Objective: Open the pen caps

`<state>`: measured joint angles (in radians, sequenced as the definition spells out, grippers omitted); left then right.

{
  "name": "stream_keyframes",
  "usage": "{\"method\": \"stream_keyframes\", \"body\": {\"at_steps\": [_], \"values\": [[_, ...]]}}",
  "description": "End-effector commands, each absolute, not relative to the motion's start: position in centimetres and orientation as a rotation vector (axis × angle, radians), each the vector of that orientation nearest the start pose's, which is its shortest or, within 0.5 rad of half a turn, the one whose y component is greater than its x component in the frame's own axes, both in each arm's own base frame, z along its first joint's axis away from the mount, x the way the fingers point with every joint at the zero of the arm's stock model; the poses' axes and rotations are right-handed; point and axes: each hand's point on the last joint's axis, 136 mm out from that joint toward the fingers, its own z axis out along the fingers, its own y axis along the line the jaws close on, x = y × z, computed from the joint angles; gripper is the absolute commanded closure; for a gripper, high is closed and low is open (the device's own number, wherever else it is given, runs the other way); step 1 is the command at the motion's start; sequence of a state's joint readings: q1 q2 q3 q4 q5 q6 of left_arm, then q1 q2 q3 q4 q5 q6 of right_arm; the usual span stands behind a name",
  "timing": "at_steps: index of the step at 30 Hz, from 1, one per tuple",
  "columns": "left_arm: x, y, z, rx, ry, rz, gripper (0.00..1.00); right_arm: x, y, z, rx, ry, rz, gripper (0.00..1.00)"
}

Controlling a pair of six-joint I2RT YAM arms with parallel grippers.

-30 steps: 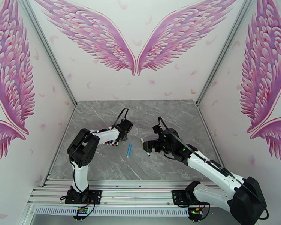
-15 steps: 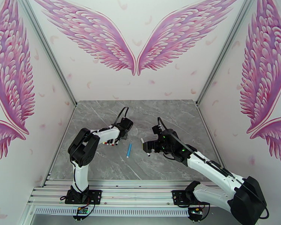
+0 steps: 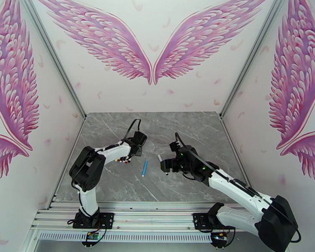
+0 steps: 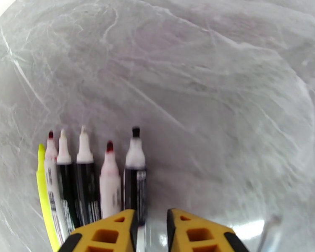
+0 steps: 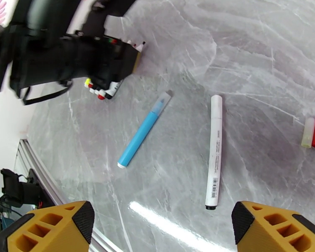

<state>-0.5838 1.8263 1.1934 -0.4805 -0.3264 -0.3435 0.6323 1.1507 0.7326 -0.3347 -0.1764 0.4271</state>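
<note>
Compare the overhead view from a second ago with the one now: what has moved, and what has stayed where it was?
The left arm's elbow swung out leftward, and the left gripper shifted slightly toward the far left above the row of uncapped pens. No grasp or release is visible. The right gripper, the blue pen and the white pen kept their places.

Left fingers point(image 4: 111, 232) narrowly parted; right fingers point(image 5: 52, 227) spread wide — arms outstretched.

Blue pen point(image 5: 143, 133), grey-marbled table point(image 5: 250, 51)
</note>
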Motion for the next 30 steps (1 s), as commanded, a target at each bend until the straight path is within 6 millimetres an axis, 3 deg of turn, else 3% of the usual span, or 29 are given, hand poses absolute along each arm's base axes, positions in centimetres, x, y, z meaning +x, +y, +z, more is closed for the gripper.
{"method": "stream_keyframes", "body": {"at_steps": [1,7,12,13,19,30], "values": [[36.6,-20.8,9.2,0.192,2.542,-0.146,0.68,25.9,22.1,13.9,-0.321,2.448,0.61,0.17],[32.9,-22.5,12.8,0.226,2.446,-0.385,0.49,26.6,22.3,12.5,-0.308,2.511,0.516,0.3],[30.7,-22.9,15.4,0.229,2.336,-0.569,0.04,27.0,22.2,11.6,-0.301,2.568,0.445,0.35],[30.5,-22.9,16.1,0.231,2.31,-0.596,0.01,27.2,22.1,11.5,-0.297,2.579,0.426,0.36],[28.7,-22.9,18.1,0.267,2.228,-0.709,0.01,28.4,23.0,11.0,-0.31,2.627,0.39,0.39],[26.3,-22.1,18.9,0.299,2.127,-0.786,0.01,30.8,25.3,8.9,-0.381,2.712,0.337,0.44]]}}
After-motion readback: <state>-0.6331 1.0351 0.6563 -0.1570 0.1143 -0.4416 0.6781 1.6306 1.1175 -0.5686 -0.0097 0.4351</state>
